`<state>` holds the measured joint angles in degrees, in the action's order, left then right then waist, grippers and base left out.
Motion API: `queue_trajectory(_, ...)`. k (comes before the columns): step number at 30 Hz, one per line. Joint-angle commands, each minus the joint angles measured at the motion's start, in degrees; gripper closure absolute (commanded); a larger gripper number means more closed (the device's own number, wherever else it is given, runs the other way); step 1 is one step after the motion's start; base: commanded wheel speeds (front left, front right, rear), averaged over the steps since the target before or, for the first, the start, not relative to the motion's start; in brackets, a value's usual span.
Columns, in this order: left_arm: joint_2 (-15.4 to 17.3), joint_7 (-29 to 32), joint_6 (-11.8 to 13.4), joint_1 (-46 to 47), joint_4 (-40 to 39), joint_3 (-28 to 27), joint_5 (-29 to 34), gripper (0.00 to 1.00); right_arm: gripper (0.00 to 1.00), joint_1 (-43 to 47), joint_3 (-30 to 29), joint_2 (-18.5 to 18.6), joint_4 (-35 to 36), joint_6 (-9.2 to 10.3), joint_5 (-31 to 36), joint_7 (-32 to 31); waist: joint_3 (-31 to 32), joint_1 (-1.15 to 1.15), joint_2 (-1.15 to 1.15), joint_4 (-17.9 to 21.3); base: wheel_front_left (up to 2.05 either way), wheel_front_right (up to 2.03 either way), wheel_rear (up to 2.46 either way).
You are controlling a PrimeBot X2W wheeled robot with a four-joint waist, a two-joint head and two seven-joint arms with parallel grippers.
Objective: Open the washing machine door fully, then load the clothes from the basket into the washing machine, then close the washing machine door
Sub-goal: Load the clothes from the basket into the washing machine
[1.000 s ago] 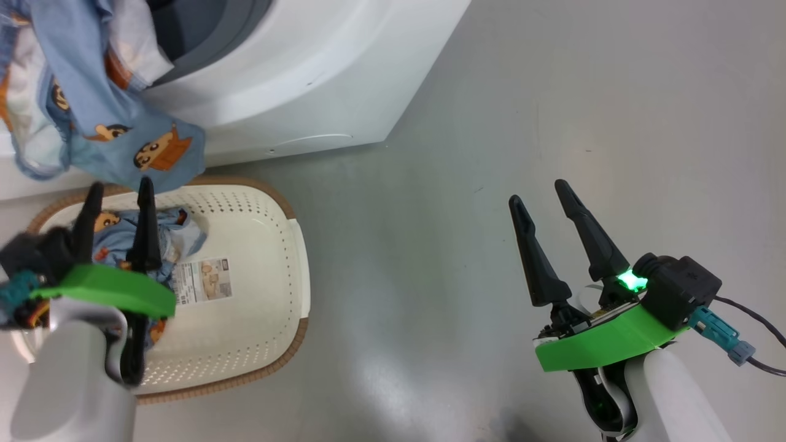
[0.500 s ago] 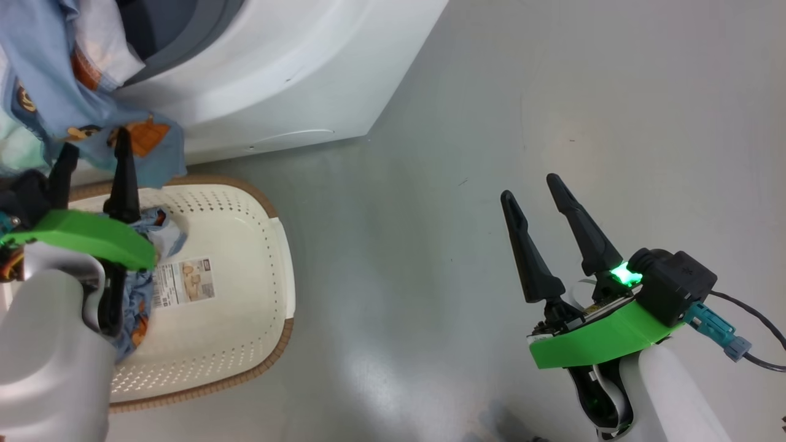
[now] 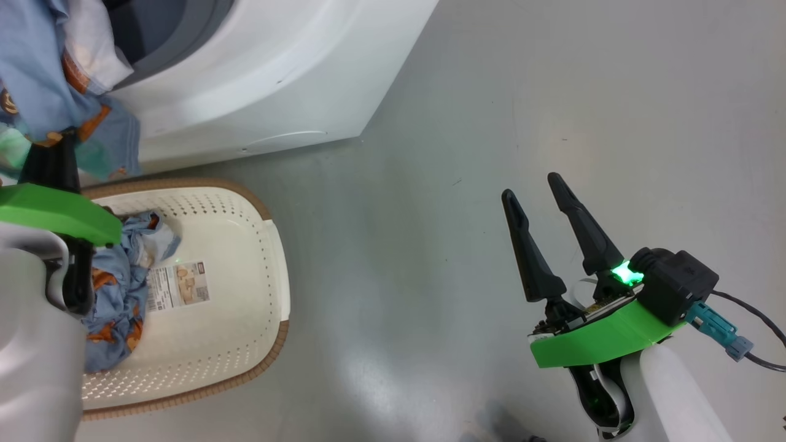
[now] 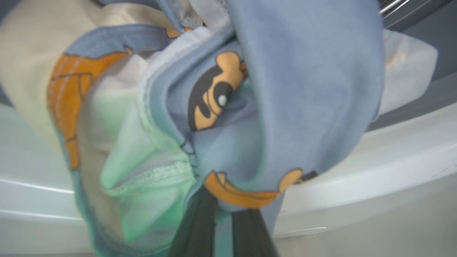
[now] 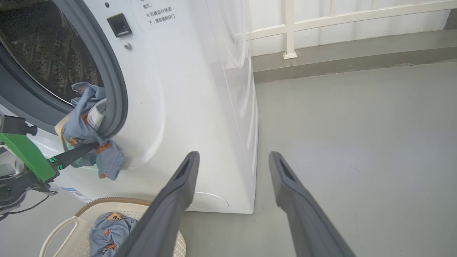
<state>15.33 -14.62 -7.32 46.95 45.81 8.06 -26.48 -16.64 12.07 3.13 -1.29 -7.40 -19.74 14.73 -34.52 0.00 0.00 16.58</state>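
A light-blue garment (image 3: 43, 80) with orange-brown bears hangs out of the washing machine (image 3: 276, 73) over its grey gasket (image 5: 114, 89). My left gripper (image 3: 54, 153) is shut on its lower hem, and the cloth (image 4: 285, 89) drapes over the fingertips (image 4: 200, 221). More of the clothes (image 3: 116, 282) lie at the left end of the cream basket (image 3: 233, 307) on the floor below. My right gripper (image 3: 540, 190) hangs open and empty over bare floor, well right of the basket. The washing machine door is out of view.
Grey floor (image 3: 552, 92) stretches open to the right of the machine and the basket. A low wall with a white rail (image 5: 289, 32) runs behind the machine. A dark cable (image 3: 755, 331) trails from my right wrist.
The head camera has shifted. My left gripper moved from over the basket to the hanging garment and closed on its hem. The right gripper has stayed open in place.
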Motion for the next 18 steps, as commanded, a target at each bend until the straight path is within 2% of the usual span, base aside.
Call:
queue_trajectory(1,2.63,-0.38,-0.16,0.62,-2.04,-2.57,0.18,1.0,0.0,0.46,0.75,-0.25,1.43,-0.09,-0.33,0.27,0.25,0.0,0.0,-0.23,0.0,0.0,0.0)
queue_trajectory(11,-0.35,-0.38,-0.16,-3.81,-11.14,-8.86,2.89,1.0,0.0,0.79,0.29,-0.25,1.45,-0.09,-0.37,0.27,1.25,0.0,0.0,-1.61,0.0,0.0,0.0)
queue_trajectory(18,-1.72,-0.38,-0.16,-5.14,-16.4,-9.54,4.06,1.0,0.0,0.75,0.48,-0.25,1.11,-0.09,-0.29,0.27,2.03,0.0,0.0,-2.01,0.0,0.0,0.0)
